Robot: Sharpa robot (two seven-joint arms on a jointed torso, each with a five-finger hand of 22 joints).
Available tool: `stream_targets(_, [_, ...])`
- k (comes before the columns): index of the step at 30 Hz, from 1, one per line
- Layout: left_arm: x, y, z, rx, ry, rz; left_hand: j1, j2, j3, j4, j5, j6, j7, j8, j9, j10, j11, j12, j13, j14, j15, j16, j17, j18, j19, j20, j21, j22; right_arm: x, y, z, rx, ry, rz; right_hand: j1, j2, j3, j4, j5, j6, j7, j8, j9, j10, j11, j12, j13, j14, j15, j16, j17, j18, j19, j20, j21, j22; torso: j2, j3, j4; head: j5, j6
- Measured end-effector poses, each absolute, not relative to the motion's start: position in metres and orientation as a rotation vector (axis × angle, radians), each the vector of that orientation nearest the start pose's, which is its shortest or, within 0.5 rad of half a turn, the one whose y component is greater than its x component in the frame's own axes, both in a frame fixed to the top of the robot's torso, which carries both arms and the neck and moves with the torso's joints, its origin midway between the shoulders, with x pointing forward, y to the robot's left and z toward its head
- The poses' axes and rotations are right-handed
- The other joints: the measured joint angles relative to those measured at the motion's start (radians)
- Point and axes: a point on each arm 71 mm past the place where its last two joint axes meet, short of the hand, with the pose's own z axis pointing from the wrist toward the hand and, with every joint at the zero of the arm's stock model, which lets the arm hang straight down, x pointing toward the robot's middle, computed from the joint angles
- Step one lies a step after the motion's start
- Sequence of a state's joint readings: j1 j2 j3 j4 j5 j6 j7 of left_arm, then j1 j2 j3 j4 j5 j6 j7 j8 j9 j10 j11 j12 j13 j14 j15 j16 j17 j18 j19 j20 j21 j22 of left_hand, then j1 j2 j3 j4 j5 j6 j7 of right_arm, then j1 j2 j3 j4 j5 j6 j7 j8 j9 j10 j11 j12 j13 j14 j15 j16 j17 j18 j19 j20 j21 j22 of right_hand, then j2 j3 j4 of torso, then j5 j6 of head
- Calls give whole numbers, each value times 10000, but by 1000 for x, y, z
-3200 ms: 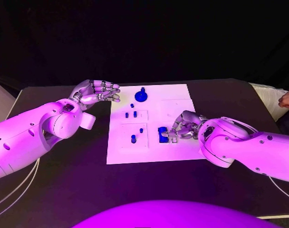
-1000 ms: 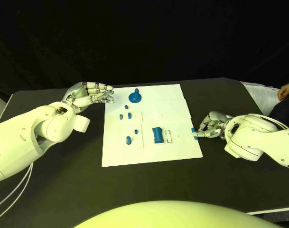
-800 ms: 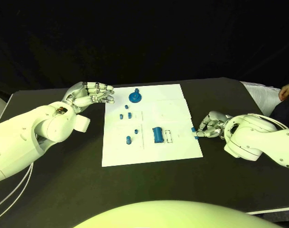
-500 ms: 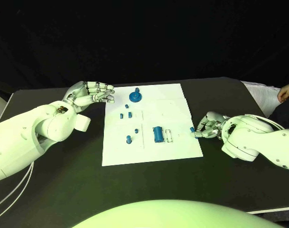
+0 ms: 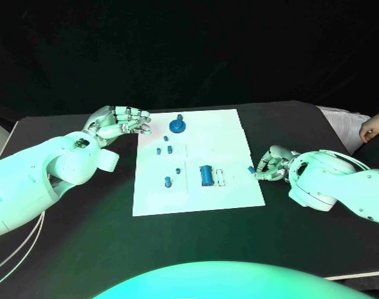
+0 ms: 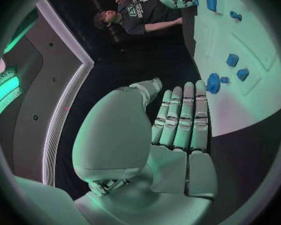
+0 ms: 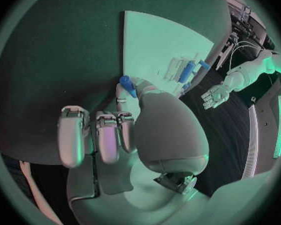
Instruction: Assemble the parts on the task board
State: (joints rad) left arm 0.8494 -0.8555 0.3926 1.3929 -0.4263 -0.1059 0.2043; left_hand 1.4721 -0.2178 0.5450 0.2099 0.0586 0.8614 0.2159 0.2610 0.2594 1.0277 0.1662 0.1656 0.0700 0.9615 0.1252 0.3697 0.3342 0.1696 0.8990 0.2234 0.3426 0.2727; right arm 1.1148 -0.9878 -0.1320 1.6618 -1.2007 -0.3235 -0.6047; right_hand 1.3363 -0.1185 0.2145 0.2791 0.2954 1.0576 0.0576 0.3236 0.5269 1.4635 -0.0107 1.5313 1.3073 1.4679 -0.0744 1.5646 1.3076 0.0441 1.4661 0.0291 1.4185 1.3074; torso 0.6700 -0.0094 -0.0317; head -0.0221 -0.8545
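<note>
black table [image 5: 198, 237]: your right hand [image 5: 272, 165] pinches a small blue part [image 7: 127, 85] just right of the task board [image 5: 234, 140]; left hand [image 5: 117, 122] curled, holding nothing.

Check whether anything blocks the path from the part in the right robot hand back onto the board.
Nothing visible does. The right robot hand pinches a small blue part just off the task board's right edge, and the white surface beside it is bare up to the small white part beside the long blue part.
</note>
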Motion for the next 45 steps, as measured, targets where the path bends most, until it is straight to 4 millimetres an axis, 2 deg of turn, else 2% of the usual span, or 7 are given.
stream_targets(1, [494, 263, -215, -9927, 15421, -14451, 0, 0, 0, 0, 0, 0, 0, 0, 0, 0, 0, 0, 0, 0, 0, 0, 0, 0, 0, 0, 0, 0, 426, -264, -263, 4340, 20619, 2460, 93, -23, 87, -19, -43, 6, -7, 6, 0, 18, -19, 0, 0, -16, -16, 0, 0, 0, 0, 0, 11, 0, -3, 0, 0, 1, -1])
stream_targets(3, [494, 264, -215, -9929, 15423, -14447, 0, 0, 0, 0, 0, 0, 0, 0, 0, 0, 0, 0, 0, 0, 0, 0, -1, -1, 0, 0, 0, 1, 426, -264, -263, 4360, 20583, 2475, 261, -77, 533, -22, -726, 6, -8, 59, 31, 35, -36, 0, 0, -31, -30, 0, 0, 1, 0, 0, 10, 0, -4, -1, 0, 1, -2])
stream_targets(5, [494, 264, -215, -9930, 15426, -14445, 0, 0, 21, 21, 0, 0, 0, 0, 0, 0, 0, 0, 4, 24, -24, 0, 10, -1, 0, 0, 0, 1, 426, -264, -263, 4379, 20552, 2485, 294, -92, 751, -6, -894, 6, -9, 94, 56, 35, -36, 0, 0, -31, -30, 0, 0, 0, 0, 0, 10, 0, -5, 0, 0, 1, -2])
stream_targets(14, [494, 264, -216, -9940, 15436, -14429, 0, 0, 28, 28, 0, 0, 0, 0, 0, 0, 0, 0, 8, 36, -36, 1, 11, 0, 0, 0, 1, 1, 422, -268, -260, 4481, 20390, 2538, 354, -130, 997, 20, -948, -6, 2, 158, 107, 34, -36, 0, 0, -31, -30, 0, -1, 3, 0, 0, 9, 6, -6, 5, 1, 0, 33])
stream_targets(24, [494, 265, -216, -9954, 15443, -14403, 0, 0, 28, 28, 0, 0, 0, 0, 1, 0, 0, 0, 8, 36, -36, 3, 22, 0, 0, 0, 1, -12, 424, -269, -236, 4343, 19816, 2795, 354, -130, 1134, 25, -921, -46, 40, 159, 110, 33, -35, 0, 0, -31, -29, 0, -1, 4, 0, 0, 48, 6, -12, -1, -1, 19, 71])
stream_targets(32, [494, 264, -216, -9961, 15454, -14401, 0, 0, 28, 27, 0, 0, 0, 0, 1, 0, 0, 0, 7, 36, -36, 4, 21, 0, -1, 0, -37, -12, 420, -244, -228, 3955, 19840, 3422, 330, -154, 1218, 78, -920, -46, 39, 170, 111, 33, -35, 0, 0, -31, -29, 0, -1, 4, 0, 0, 47, 5, -8, -7, -2, 9, 96])
stream_targets(45, [494, 264, -216, -9962, 15470, -14417, 0, 0, -1, 56, 0, 0, 0, 0, -8, 0, 0, 0, 6, 36, -36, -34, 34, -1, 37, 37, -37, -21, 415, -203, -248, 3820, 20718, 4092, -140, -383, 1384, 104, -920, -43, 38, 269, 252, 33, -34, 0, 8, -31, -28, 0, -1, 7, 0, 0, 46, 3, 1, -3, 13, -10, 102])
